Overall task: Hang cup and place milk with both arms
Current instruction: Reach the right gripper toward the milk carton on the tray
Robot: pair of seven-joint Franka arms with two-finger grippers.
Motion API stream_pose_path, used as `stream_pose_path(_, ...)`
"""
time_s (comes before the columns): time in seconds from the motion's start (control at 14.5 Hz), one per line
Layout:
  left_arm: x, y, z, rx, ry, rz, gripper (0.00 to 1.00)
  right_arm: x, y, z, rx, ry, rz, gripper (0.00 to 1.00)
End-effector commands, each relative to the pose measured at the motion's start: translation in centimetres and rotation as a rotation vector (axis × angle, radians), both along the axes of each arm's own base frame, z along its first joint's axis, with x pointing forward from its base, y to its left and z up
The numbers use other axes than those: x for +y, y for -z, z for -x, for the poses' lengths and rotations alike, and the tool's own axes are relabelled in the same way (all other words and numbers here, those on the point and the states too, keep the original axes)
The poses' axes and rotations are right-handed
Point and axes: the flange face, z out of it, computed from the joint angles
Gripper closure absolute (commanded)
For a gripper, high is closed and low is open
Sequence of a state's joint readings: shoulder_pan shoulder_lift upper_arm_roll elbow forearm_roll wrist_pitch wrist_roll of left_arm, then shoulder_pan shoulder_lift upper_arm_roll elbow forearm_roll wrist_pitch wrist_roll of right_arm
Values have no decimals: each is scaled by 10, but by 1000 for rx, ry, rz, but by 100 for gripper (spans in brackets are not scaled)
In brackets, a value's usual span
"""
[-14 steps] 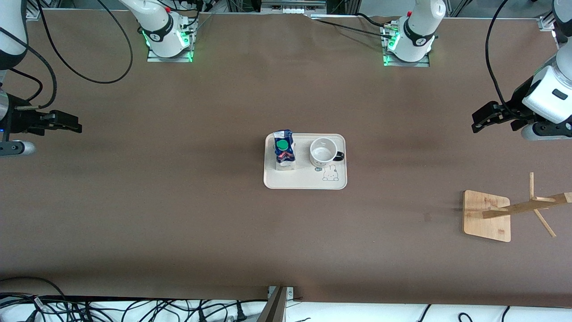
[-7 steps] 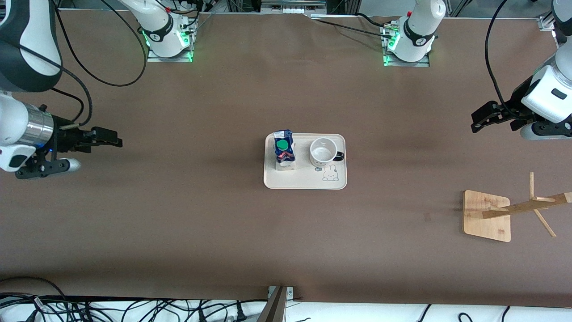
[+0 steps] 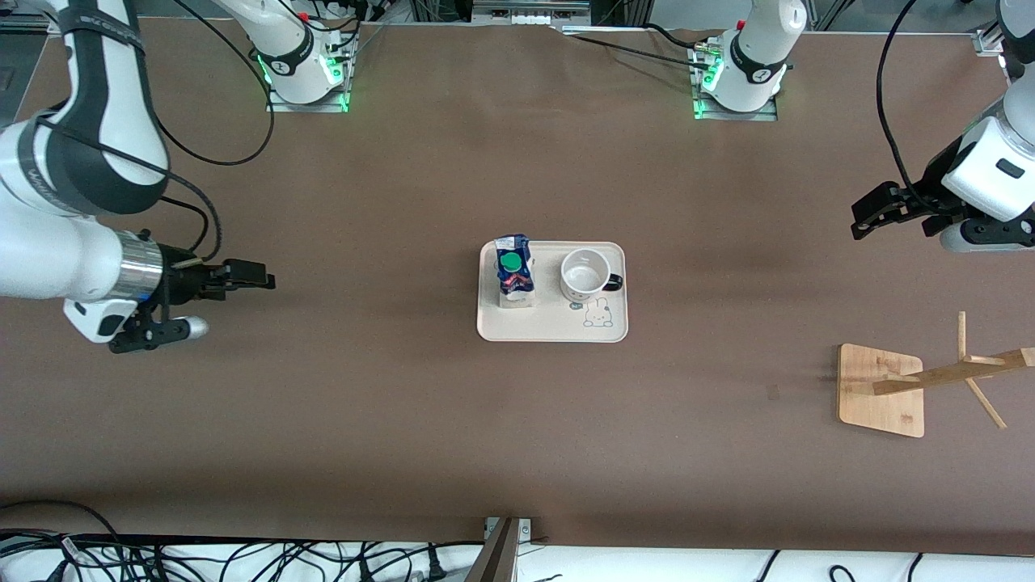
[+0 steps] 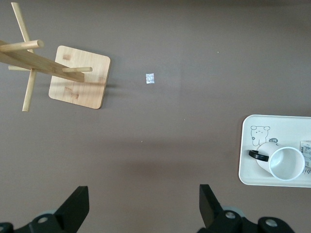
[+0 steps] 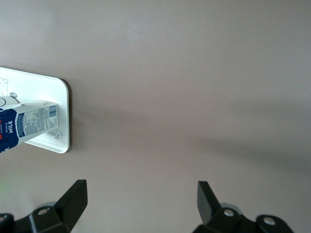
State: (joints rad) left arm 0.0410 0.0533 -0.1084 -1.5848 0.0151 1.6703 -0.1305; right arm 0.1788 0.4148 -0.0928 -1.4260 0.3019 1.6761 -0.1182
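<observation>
The white cup [image 3: 585, 275] with a black handle stands upright on the cream tray [image 3: 552, 327] at the table's middle. The blue-and-white milk carton [image 3: 514, 279] with a green cap stands beside it, on the tray's right-arm end. My right gripper [image 3: 257, 280] is open and empty above the bare table, toward the right arm's end, well apart from the tray; its wrist view [image 5: 141, 204] shows the milk [image 5: 26, 125]. My left gripper [image 3: 863, 217] is open and empty over the left arm's end; its wrist view [image 4: 144, 208] shows the cup [image 4: 284, 163].
A wooden cup rack [image 3: 881, 392] with pegs stands near the left arm's end, nearer the front camera than the tray; it also shows in the left wrist view [image 4: 79, 76]. A small pale scrap [image 4: 150, 78] lies on the table beside it.
My right arm has swung in from the table's end toward the tray, gripper still open. My left gripper has barely moved. The cup and milk have not moved.
</observation>
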Motion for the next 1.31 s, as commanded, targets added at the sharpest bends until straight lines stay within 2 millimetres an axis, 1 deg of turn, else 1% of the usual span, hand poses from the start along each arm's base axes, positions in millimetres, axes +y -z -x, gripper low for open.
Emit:
stream_pose_path(0.0, -2, -7, -2, -7, 16, -8, 0, 35, 4, -2, -12, 28, -2, 0)
stream_pose_path(0.14, -2, -7, -2, -7, 14, -8, 0, 60, 12, -3, -27, 29, 2, 0)
stream_pose_path(0.21, -2, -7, -2, -7, 16, -8, 0, 70, 15, -3, -31, 35, 5, 0)
stream_pose_path(0.34, -2, -7, -2, -7, 16, -8, 0, 89, 28, -1, -5, 40, 6, 0)
stream_pose_path(0.48, -3, -7, -2, -7, 17, -8, 0, 126, 31, 9, 19, 29, -27, 0)
stream_pose_path(0.69, -2, -7, -2, -7, 16, -8, 0, 167, 30, 23, 47, 117, -1, 0)
stream_pose_path(0.83, -2, -7, -2, -7, 16, -8, 0, 188, 27, 27, 25, 152, -5, 0)
stream_pose_path(0.97, -2, -7, -2, -7, 16, -8, 0, 224, 25, 39, 6, 177, -10, 0)
stream_pose_path(1.1, -2, -7, -2, -7, 16, -8, 0, 270, 20, 57, -16, 210, -34, 0)
stream_pose_path(1.24, -2, -7, -2, -7, 17, -8, 0, 305, 28, 70, -25, 255, -38, 0)
